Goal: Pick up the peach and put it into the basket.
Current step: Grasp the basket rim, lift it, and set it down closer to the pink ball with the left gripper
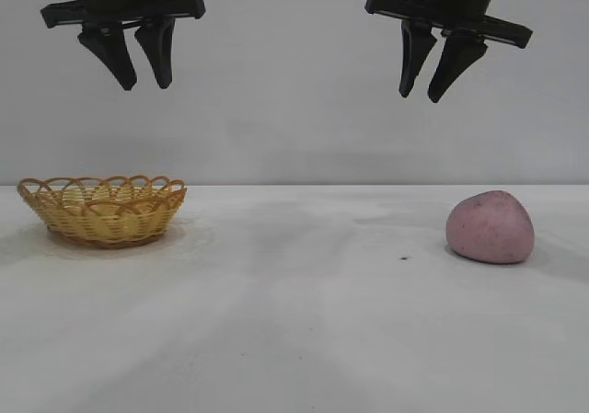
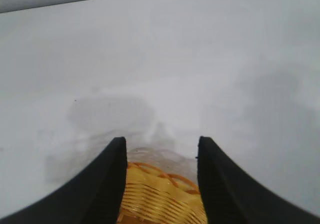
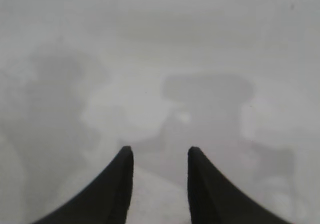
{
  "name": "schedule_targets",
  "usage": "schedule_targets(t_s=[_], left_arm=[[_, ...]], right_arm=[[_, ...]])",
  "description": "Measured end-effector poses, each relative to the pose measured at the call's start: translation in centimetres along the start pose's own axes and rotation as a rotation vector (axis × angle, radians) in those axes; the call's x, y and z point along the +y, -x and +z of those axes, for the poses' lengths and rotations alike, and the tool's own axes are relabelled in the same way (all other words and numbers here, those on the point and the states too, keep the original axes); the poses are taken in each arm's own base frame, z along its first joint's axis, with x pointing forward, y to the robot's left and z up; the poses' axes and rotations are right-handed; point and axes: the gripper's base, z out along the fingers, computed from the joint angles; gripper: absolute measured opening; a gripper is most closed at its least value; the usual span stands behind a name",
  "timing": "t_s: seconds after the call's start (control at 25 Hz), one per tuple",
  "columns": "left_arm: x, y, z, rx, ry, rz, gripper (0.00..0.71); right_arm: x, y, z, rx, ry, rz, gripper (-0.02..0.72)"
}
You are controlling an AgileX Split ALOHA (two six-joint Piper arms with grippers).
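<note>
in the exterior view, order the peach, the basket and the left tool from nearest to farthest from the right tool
1. The peach: on the table below the right tool, slightly to the right of it.
2. The left tool: raised at a similar height, across on the left side.
3. The basket: on the table at far left, under the left tool.

Both tools hang open, holding nothing.

White table (image 1: 294, 339); small dark speck (image 1: 406, 259) on it.

A level outside camera faces both arms across the table (image 1: 304, 330), while each wrist camera looks down past its own fingertips
</note>
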Motion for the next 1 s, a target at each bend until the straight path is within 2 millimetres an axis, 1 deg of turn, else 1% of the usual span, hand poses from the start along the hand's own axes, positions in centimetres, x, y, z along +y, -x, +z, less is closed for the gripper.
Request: schedule_targets(t_s=[0.04,0.16,0.24,0.32,0.44,0.76,0.88,1.0], left_arm=[[1.0,-0.1,0.1,0.017,0.011,-0.018,0.287],[5.0,-0.8,0.4,0.092,0.011,-0.056,0.287],[6.8,-1.6,1.0,0.174,-0.035,-0.057,0.287],[7.9,-2.7,2.3,0.258,-0.066,-0.045,0.287],[8.3,-4.0,4.3,0.334,-0.083,-0.038,0.287],[8.3,-4.9,6.6,0.372,-0.103,-0.053,0.287],[8.1,-5.6,7.8,0.398,-0.123,-0.066,0.287],[7.8,-5.8,8.4,0.402,-0.166,-0.078,0.095]], right_arm=[[0.0,0.0,0.0,0.0,0.0,0.0,0.211],[0.0,0.0,0.0,0.0,0.0,0.0,0.211],[0.0,0.0,0.0,0.0,0.0,0.0,0.211],[0.0,0.1,0.0,-0.007,0.0,0.0,0.211],[0.0,0.1,0.0,-0.009,0.0,0.0,0.211],[0.0,0.1,0.0,-0.009,0.0,0.0,0.211],[0.0,0.1,0.0,-0.009,0.0,0.0,0.211],[0.0,0.1,0.0,-0.009,0.0,0.0,0.211]])
